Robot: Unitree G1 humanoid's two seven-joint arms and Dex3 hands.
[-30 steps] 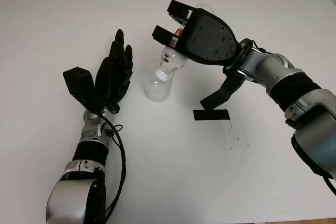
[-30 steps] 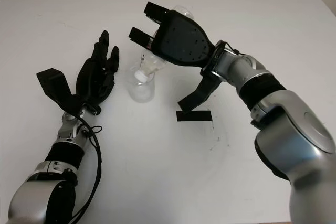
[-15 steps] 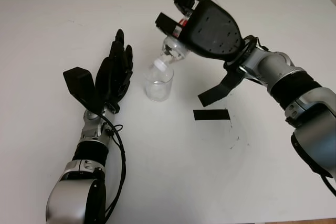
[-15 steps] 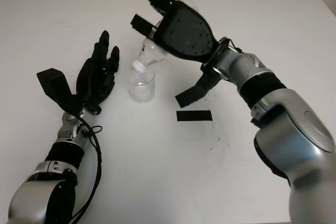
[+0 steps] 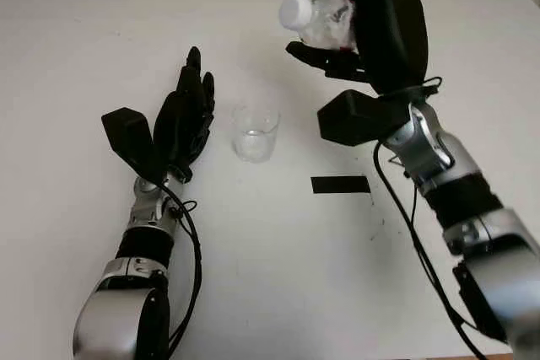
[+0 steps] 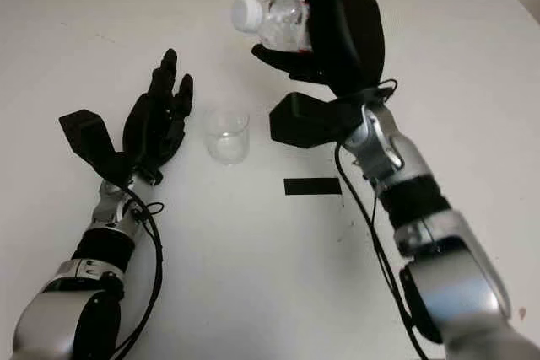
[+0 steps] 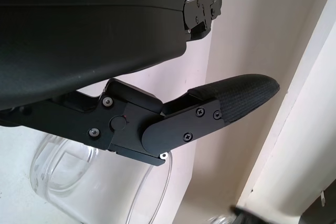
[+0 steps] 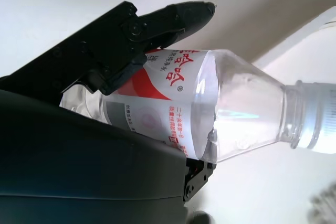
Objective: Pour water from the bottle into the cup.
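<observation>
Your right hand (image 5: 371,27) has its fingers closed around the bottle (image 5: 325,18), held high above the bench (image 5: 253,276), well apart from the cup (image 5: 255,132). Turn the bottle upright and set it down away from the cup. Bottle is clear plastic, white cap on, red-white label. Left hand (image 5: 181,120) is open, just beside the cup.

Black hands (image 5: 181,120), silver arms, black cables

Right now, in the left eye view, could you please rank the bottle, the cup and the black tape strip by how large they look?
1. Bottle, though the right hand holds it raised, nearer the camera.
2. Cup.
3. Black tape strip.
</observation>
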